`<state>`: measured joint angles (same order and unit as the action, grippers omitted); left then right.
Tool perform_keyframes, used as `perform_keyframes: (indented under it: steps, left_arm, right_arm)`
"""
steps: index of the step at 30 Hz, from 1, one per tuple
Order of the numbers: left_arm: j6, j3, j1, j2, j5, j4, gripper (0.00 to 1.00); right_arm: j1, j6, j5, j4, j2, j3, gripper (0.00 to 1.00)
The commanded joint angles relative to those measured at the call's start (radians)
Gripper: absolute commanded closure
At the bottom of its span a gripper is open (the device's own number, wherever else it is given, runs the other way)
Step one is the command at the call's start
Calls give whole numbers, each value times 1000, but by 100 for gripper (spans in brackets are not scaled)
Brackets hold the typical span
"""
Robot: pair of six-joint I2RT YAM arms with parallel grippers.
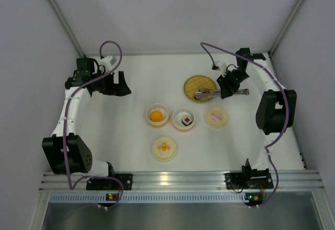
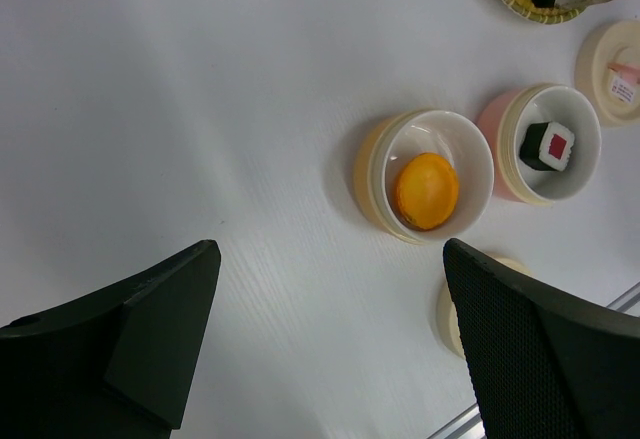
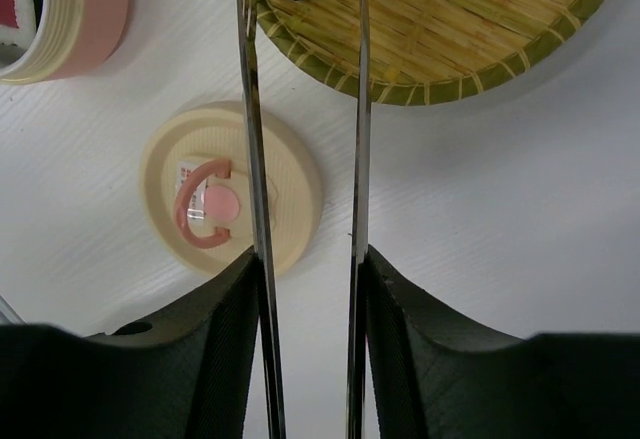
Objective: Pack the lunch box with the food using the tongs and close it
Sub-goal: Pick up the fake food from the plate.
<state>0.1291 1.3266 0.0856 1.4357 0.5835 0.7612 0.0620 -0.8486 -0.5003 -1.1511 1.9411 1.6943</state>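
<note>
**A:** Item one, left arm [image 1: 70, 109]?
**B:** Base at 7 o'clock, elbow folded outward, wrist raised at 10 o'clock. Left gripper [image 1: 124, 85]: fingers spread wide, empty, facing 3 o'clock.
**A:** Item two, right arm [image 1: 275, 109]?
**B:** Base at 5 o'clock, elbow out at 3 o'clock, wrist at 1 o'clock. Right gripper [image 3: 310, 279]: fingers clamped on the tongs [image 3: 250, 159], facing 8 o'clock.

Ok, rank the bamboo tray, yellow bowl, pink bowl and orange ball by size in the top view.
Largest: bamboo tray
Then: yellow bowl and pink bowl, too alike to rank
Smallest: orange ball
</note>
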Motion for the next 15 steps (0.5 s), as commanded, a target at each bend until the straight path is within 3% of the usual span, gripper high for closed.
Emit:
perform_keyframes:
  steps: [1,7,15]
  left_arm:
    - [-9,40,3,12,26,-31,2]
    - [-16,45,3,11,30,-31,2]
    - [-19,40,3,-11,22,-28,2]
  right_arm:
    - [-19,-55,-55,-56,-19,53,61]
    - [-21,-52,-64,-75,-53,57,73]
    - [-5,-6,-113,-157,-165,119,79]
